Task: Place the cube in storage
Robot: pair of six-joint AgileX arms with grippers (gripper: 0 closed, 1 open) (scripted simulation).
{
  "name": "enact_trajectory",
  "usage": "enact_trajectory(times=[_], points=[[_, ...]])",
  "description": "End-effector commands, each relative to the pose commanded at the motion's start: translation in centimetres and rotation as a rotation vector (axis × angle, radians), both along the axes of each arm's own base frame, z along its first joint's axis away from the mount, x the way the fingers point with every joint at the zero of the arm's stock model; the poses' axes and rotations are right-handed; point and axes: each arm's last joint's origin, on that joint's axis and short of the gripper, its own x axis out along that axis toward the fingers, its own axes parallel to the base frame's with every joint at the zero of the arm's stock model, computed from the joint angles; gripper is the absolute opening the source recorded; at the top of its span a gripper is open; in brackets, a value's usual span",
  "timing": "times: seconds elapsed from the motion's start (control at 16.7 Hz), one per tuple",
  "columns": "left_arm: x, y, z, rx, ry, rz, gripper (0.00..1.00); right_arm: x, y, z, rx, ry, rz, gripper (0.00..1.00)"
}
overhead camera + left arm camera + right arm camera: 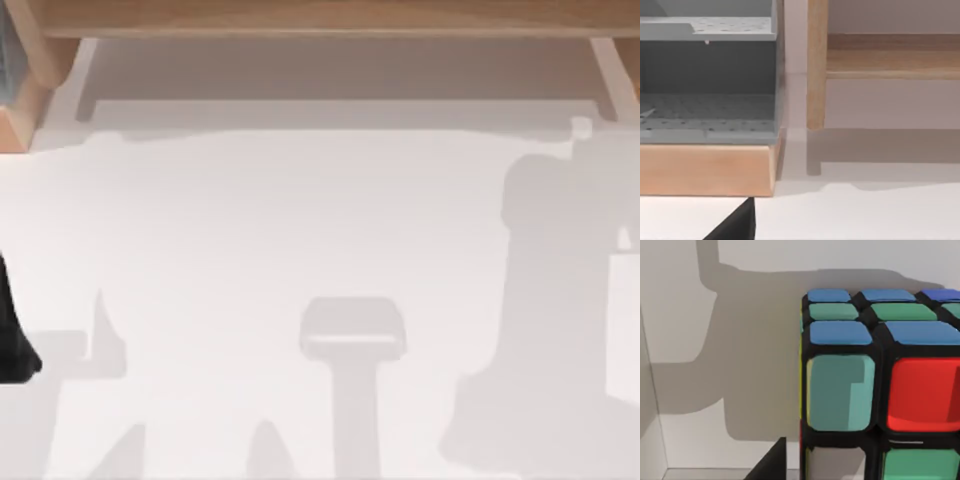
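Puzzle cube (875,390) sits close under my right wrist camera, at the right of that frame, on a white surface by a white wall. I can't tell whether either gripper is open, together or clamped on anything. Left arm (12,340) is a dark sliver at the top view's left edge, and its camera faces a grey shelf unit (707,80) on a wooden base (705,167). Risk, as I judge it: closing off-centre could tip or shove the cube against the wall.

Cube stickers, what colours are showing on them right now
Blue, green, teal and red stickers on a black frame, on the cube. The right wrist view shows it best.
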Motion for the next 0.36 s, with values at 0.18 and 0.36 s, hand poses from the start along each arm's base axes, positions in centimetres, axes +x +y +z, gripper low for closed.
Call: enact_trajectory(times=[0.18, 0.36], points=[[0.00, 0.00, 0.00, 0.000, 0.000, 0.000, 1.00, 0.00, 0.00, 0.00, 0.000, 0.000, 0.000, 1.00], [0.00, 0.00, 0.00, 0.000, 0.000, 0.000, 1.00, 0.00, 0.00, 0.00, 0.000, 0.000, 0.000, 1.00]])
